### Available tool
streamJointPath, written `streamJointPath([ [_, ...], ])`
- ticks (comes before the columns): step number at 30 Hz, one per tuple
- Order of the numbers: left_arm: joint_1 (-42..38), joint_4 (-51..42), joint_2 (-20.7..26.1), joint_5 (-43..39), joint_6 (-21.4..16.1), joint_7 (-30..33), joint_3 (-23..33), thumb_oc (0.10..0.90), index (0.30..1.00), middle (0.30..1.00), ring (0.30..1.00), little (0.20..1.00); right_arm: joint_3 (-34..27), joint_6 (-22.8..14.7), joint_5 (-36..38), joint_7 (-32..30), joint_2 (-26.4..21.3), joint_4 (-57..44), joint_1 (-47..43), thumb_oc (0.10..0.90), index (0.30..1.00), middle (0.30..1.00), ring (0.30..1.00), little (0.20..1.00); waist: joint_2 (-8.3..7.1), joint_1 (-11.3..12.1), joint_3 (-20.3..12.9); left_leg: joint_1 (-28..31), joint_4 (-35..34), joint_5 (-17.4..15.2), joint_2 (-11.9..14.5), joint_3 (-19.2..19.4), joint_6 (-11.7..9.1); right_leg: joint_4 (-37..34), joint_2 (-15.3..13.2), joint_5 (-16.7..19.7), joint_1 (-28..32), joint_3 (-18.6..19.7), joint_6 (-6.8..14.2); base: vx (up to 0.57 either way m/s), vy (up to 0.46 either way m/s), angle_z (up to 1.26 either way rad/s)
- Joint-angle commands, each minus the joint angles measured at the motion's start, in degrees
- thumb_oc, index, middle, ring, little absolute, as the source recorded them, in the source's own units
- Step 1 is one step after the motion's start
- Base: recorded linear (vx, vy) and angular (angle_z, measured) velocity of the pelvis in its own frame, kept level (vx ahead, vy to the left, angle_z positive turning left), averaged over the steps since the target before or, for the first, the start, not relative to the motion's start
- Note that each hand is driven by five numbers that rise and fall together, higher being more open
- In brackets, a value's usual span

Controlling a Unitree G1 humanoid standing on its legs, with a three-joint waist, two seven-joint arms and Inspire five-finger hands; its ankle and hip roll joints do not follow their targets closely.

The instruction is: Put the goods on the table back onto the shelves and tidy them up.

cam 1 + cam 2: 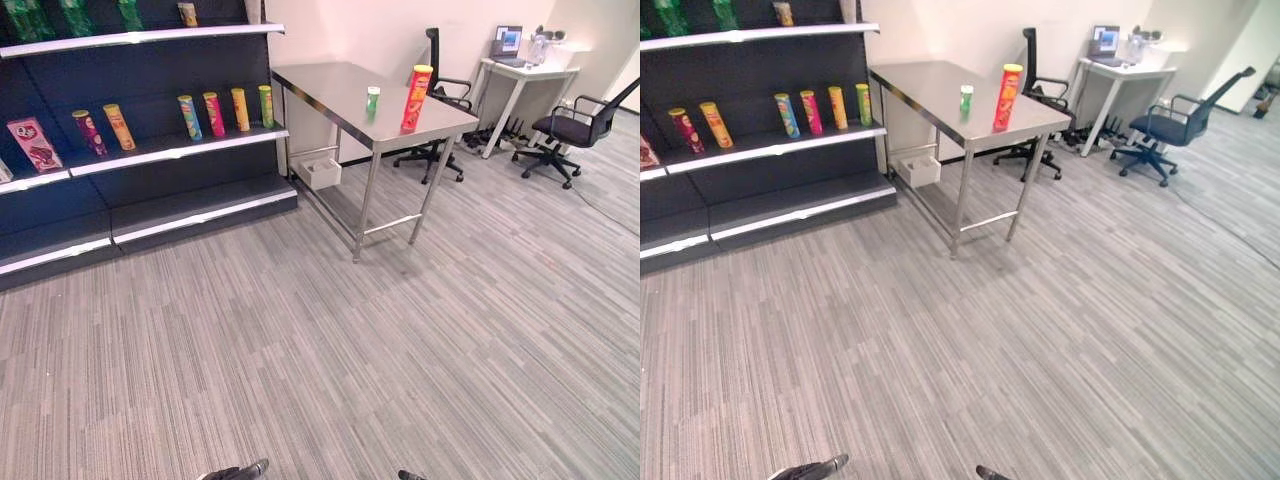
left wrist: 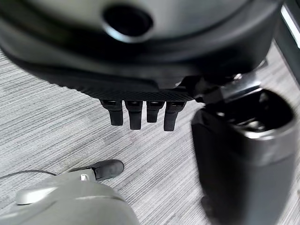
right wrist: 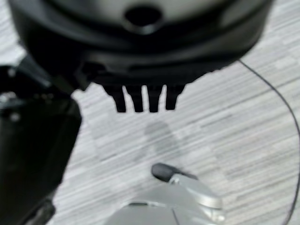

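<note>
Both hands, left (image 2: 140, 110) and right (image 3: 143, 98), hung released, empty; tall can (image 1: 416, 98) stood at table's (image 1: 330, 90) near corner, easily toppled by an approaching bump.

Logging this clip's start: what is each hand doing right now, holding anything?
Left hand: open, fingers straight, holding nothing, hanging over the floor.
Right hand: open, fingers straight, holding nothing, hanging over the floor.
</note>
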Motion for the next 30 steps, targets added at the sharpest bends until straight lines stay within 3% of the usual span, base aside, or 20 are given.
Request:
streamJointPath([
  [1, -4.88, -1.07, 0.55, -0.63, -2.57, 0.02, 0.8, 0.8, 0.9, 0.9, 0.9, 0.9, 0.73, -1.64, 1.07, -0.87, -2.97, -0.52, -2.81, 0.8, 0.9, 0.9, 0.9, 0.9, -0.24, -0.35, 1.59, 2.46, 0.11, -3.92, 3.16, 2.19, -3.61, -2.95, -2.57, 0.52, 1.05, -0.98, 6.16, 0.0, 0.0, 0.0],
  [22, -5.43, -0.43, 1.56, 2.19, -2.61, 0.09, -0.26, 0.8, 0.9, 0.9, 0.9, 0.9, 1.1, -1.52, 0.52, -0.32, -3.95, -0.04, -3.44, 0.8, 0.9, 0.9, 0.9, 0.9, 0.3, -0.92, 2.21, 2.36, 0.24, -3.67, 3.61, 2.08, -3.97, -2.95, -2.03, 0.38, 0.64, -0.84, 5.63, 0.0, -0.011, -0.02],
  [25, -5.53, -0.78, 1.84, 1.79, -2.44, 0.16, -0.3, 0.8, 0.9, 0.9, 0.9, 0.9, 1.39, -1.44, 0.5, -0.17, -4.14, -0.69, -3.48, 0.8, 0.9, 0.9, 0.9, 0.9, -0.18, -0.71, 3.62, -0.4, 6.34, -5.5, 3.82, 1.37, -4.25, -2.92, -2.01, 0.15, 0.77, -1.02, 4.81, 0.04, -0.123, 0.08],
  [26, -5.48, -0.54, 1.49, 0.22, -2.33, 0.67, 0.3, 0.8, 0.9, 0.9, 0.9, 0.9, 1.85, -1.71, 0.72, -0.4, -4.43, -1.3, -3.68, 0.8, 0.9, 0.9, 0.9, 0.9, -0.92, 0.02, 5.76, -5.57, 16.49, -6.66, 3.87, 0.09, -5.24, -2.17, -1.52, -0.81, 0.74, -1.09, 3.41, 0.02, -0.222, 0.25],
  [27, -5.52, -0.8, 1.53, 0.07, -2.34, 0.92, 0.4, 0.8, 0.9, 0.9, 0.9, 0.9, 1.99, -1.78, 0.67, -0.46, -4.52, -1.61, -3.7, 0.8, 0.9, 0.9, 0.9, 0.9, -1.14, 0.18, 6.28, -7.7, 20.28, -6.15, 4.06, -0.72, -5.43, -1.86, -1.35, -1.05, 0.69, -1.2, 2.95, -0.01, -0.284, 0.47],
  [28, -6.23, -1.54, 1.66, -0.58, -2.41, 1.91, 0.32, 0.8, 0.9, 0.9, 0.9, 0.9, 2.13, -1.95, 0.88, -0.95, -5.04, -2.58, -3.78, 0.8, 0.9, 0.9, 0.9, 0.9, -1.66, 0.71, 8.54, -13.49, 29.9, -1.39, 4.46, -2.73, -6.06, -1.11, -0.85, -1.48, 1.0, -1.37, 1.86, 0.0, -0.221, 0.36],
  [29, -6.95, -2.33, 1.65, -1.14, -2.56, 2.82, 0.08, 0.8, 0.9, 0.9, 0.9, 0.9, 2.12, -2.08, 1.4, -1.49, -5.48, -3.52, -4.18, 0.8, 0.9, 0.9, 0.9, 0.9, -1.94, 0.54, 9.74, -17.98, 36.44, 0.73, 4.93, -3.24, -5.95, -0.73, -0.26, -1.87, 1.09, -2.06, 1.11, 0.1, -0.22, 0.34],
  [30, -7.37, -2.16, 1.5, -1.9, -2.87, 3.69, 0.41, 0.8, 0.9, 0.9, 0.9, 0.9, 2.12, -2.16, 1.6, -2.02, -5.76, -3.97, -4.24, 0.8, 0.9, 0.9, 0.9, 0.9, -2.41, 0.76, 10.03, -20.74, 36.0, -0.32, 4.92, -2.42, -5.31, -1.02, -0.01, -2.69, 1.85, -2.43, 1.15, 0.31, -0.108, 0.15],
])
